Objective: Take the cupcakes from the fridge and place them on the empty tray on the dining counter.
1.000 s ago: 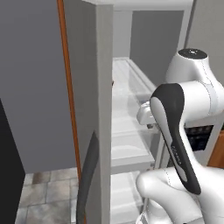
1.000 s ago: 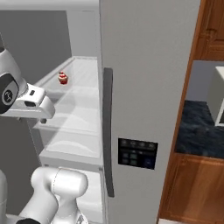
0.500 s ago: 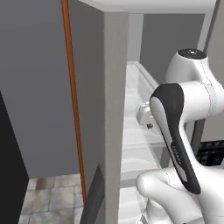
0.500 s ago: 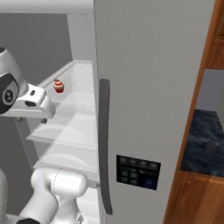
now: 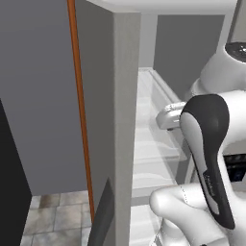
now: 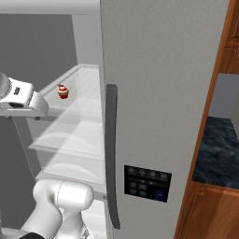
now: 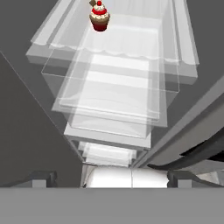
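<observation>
Open fridge point(image 6: 158, 84), one cupcake point(image 7: 99, 16) on translucent shelf point(image 7: 118, 70); gripper point(image 7: 111, 177) spread wide, empty, well short of it

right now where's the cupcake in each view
Left base view: no cupcake to point at.
Right base view: cupcake left of centre, on the upper translucent shelf.
Hand view: cupcake at top centre, near the front edge of that shelf.
Shared landmark: the translucent shelf.
</observation>
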